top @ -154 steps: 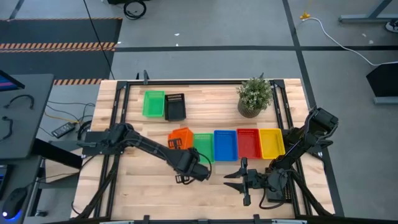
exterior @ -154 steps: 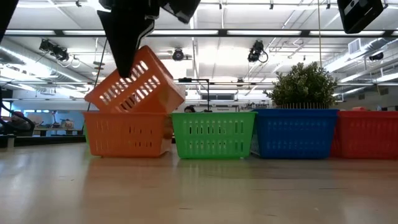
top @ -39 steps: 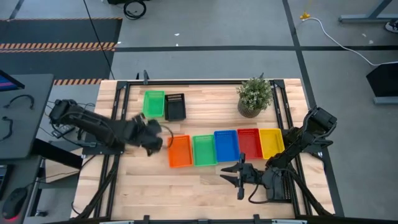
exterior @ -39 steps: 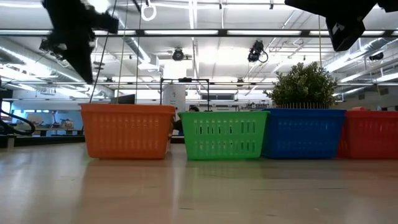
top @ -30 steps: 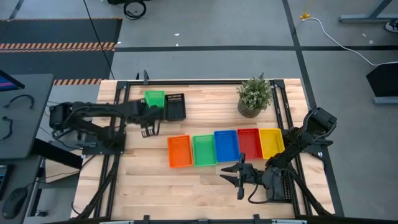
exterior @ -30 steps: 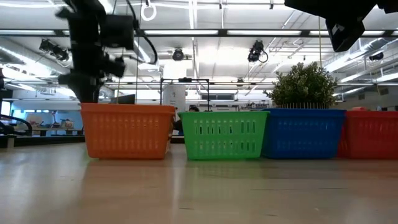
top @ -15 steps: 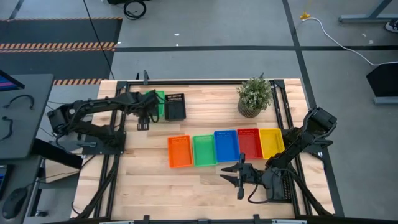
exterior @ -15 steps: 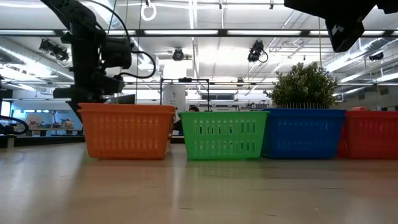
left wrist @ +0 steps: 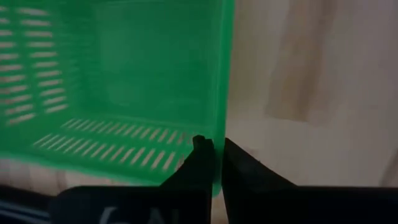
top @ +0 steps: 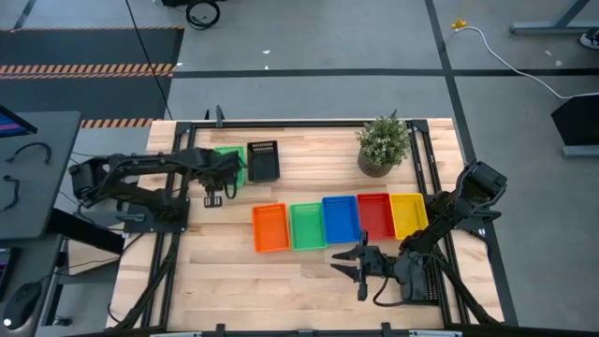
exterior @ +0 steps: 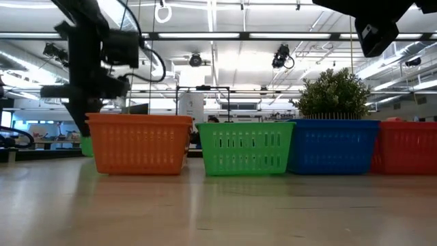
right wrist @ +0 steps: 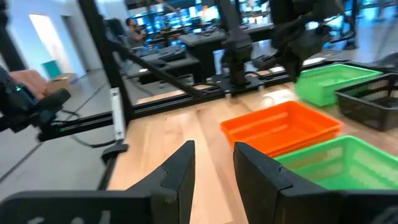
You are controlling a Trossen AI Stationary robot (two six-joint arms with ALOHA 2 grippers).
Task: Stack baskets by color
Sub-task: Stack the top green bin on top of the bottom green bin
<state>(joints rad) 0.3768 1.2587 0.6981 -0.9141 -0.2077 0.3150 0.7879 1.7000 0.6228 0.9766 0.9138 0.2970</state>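
A green basket (top: 236,155) sits at the table's far left beside a black basket (top: 264,161). My left gripper (left wrist: 217,155) points down at the green basket's near left corner (top: 221,176), shut on its wall. In the low view it stands behind the orange basket (exterior: 140,143). Nearer, baskets stand in a row: orange (top: 270,227), green (top: 307,225), blue (top: 340,217), red (top: 374,215), yellow (top: 408,213). My right gripper (top: 359,267) waits open near the front edge, level, pointing left. My left gripper pinches one side wall of the green basket at its rim (left wrist: 221,127), close to a corner. One finger (left wrist: 200,155) is inside the basket and the other (left wrist: 244,165) outside. The fingers come from above, pointing down. The basket lies level on the table.
A potted plant (top: 383,143) stands at the far right. Black frame rails run along the table's left edge (top: 178,187) and right edge (top: 432,168). Bare wood (top: 243,281) lies in front of the row.
My left gripper has swung from over the orange basket toward the far left, turned about its own axis, and sunk onto the green basket's near left corner. The tilted orange basket now lies level in the row, the green one beside it has shifted slightly, and my right arm has moved a little.
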